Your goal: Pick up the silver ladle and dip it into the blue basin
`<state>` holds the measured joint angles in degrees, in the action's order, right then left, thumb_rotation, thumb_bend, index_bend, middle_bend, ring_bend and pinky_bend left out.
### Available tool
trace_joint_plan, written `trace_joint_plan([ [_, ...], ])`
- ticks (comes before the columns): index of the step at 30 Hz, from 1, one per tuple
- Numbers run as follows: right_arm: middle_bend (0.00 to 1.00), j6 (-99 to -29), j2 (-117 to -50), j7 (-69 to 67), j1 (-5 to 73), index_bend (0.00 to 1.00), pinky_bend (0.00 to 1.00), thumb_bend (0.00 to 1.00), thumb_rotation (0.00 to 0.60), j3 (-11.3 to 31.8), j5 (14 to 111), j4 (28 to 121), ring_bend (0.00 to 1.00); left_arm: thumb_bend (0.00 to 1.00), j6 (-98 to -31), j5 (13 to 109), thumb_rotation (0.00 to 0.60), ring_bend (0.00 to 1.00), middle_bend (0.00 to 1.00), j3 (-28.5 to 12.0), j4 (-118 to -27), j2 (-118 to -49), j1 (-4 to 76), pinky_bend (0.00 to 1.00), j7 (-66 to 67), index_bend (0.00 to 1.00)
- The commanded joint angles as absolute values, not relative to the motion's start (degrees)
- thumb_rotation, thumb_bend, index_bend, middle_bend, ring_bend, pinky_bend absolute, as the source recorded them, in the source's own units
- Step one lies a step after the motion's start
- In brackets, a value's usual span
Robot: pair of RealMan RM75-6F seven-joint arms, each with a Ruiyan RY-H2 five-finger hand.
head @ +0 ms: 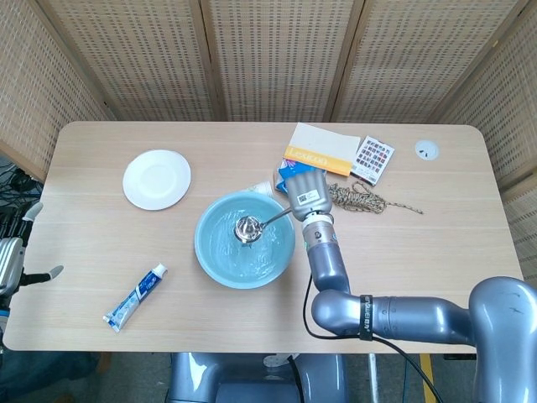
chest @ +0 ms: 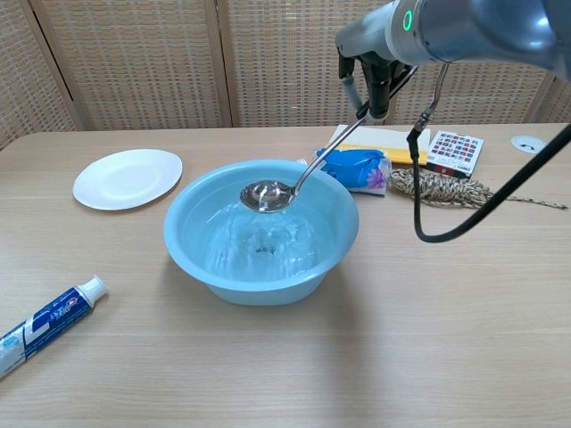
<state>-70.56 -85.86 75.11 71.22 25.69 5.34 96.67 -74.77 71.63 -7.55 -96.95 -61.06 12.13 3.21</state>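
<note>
The blue basin [head: 220,260] [chest: 192,250] stands mid-table with rippling water in it. The silver ladle [head: 248,227] [chest: 266,195] hangs over the basin, its bowl level and clear of the water, at about rim height. Its long handle slants up and to the right over the basin's rim. My right hand [head: 306,191] [chest: 375,67] grips the top of that handle, above the basin's far right side. My left hand [head: 15,260] shows only at the table's left edge, fingers apart, holding nothing.
A white plate [head: 157,179] [chest: 128,177] lies left of the basin. A toothpaste tube [head: 134,296] [chest: 45,321] lies at the front left. Behind the right hand are a blue packet [chest: 357,168], a coil of rope [head: 361,199] [chest: 442,189], a booklet [head: 321,149] and a colour card [head: 372,159].
</note>
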Motion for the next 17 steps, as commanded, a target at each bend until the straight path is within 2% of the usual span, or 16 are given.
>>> trace_joint_plan([
  [1, 1.0, -71.2, -85.1, 75.0, 72.0, 0.86, 1.0, 0.77, 0.6, 25.9, 4.8, 97.5, 1.0, 0.0, -74.8, 71.5, 0.6, 0.0, 0.0, -7.6, -97.0, -61.0, 12.1, 0.0, 3.1, 0.0],
  [17, 1.0, -74.5, -80.4, 74.3, 75.0, 0.86, 1.0, 0.77, 0.6, 27.1, 2.5, 102.8, 1.0, 0.0, -75.0, 71.6, 0.6, 0.0, 0.0, -7.6, -97.5, -60.7, 12.2, 0.0, 3.3, 0.0],
])
